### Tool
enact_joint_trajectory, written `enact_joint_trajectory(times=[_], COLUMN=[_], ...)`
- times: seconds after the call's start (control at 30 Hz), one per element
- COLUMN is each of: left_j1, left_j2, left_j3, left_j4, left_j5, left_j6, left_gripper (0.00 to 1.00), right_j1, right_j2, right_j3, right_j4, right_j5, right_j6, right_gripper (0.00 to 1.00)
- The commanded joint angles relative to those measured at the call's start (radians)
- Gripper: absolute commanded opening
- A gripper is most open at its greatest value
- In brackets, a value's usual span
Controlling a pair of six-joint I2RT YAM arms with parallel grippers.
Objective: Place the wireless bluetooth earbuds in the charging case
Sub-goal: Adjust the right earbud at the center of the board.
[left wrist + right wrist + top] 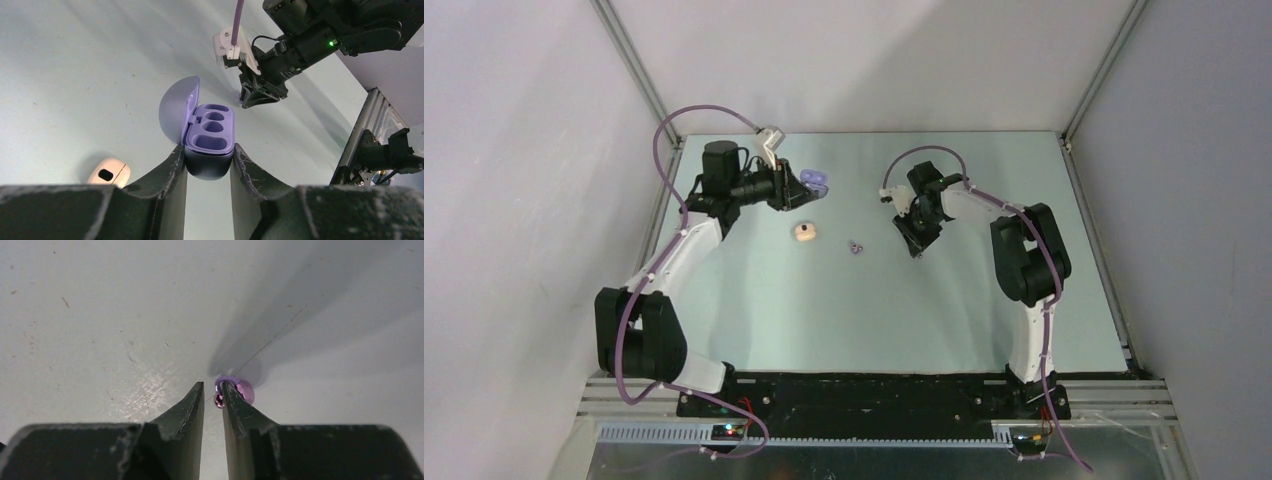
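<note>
My left gripper (207, 147) is shut on the base of a purple charging case (209, 125), whose lid stands open over empty wells; from above the case (814, 180) sits left of the middle of the table, in that gripper (796, 190). My right gripper (213, 385) is only narrowly open. A shiny purple earbud (245, 391) rests against the tip and outer side of its right finger and is not clamped. Another purple earbud (855, 247) lies on the table, to the left of the right gripper (917, 245).
A cream-white case (804, 232) lies shut on the table just in front of the purple one, also low left in the left wrist view (109, 171). The right arm (300, 45) reaches in opposite the purple case. Grey walls and metal rails enclose the table.
</note>
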Motion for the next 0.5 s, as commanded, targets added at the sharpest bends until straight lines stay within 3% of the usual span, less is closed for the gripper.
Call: enact_joint_trajectory(times=[0.0, 0.1, 0.2, 0.3, 0.47], left_j1=[-0.002, -0.003, -0.003, -0.002, -0.002], left_j2=[-0.037, -0.038, -0.034, -0.028, -0.008], left_j3=[0.005, -0.002, -0.002, 0.007, 0.022], left_j4=[0.032, 0.038, 0.047, 0.046, 0.04], left_j5=[-0.004, -0.008, -0.01, -0.007, 0.025], left_j6=[0.011, 0.007, 0.001, -0.001, 0.014], left_gripper=[0.0, 0.0, 0.0, 0.0, 0.0], right_j1=[-0.009, -0.009, -0.009, -0.006, -0.02], right_j2=[-0.005, -0.003, -0.001, -0.01, -0.08], right_j3=[0.005, 0.001, -0.001, 0.013, -0.005], right_j4=[0.027, 0.037, 0.039, 0.002, -0.041], right_j5=[0.052, 0.084, 0.082, 0.022, -0.139], right_j6=[0.013, 0.003, -0.024, -0.101, -0.29], right_gripper=[0.24, 0.22, 0.15, 0.05, 0.01])
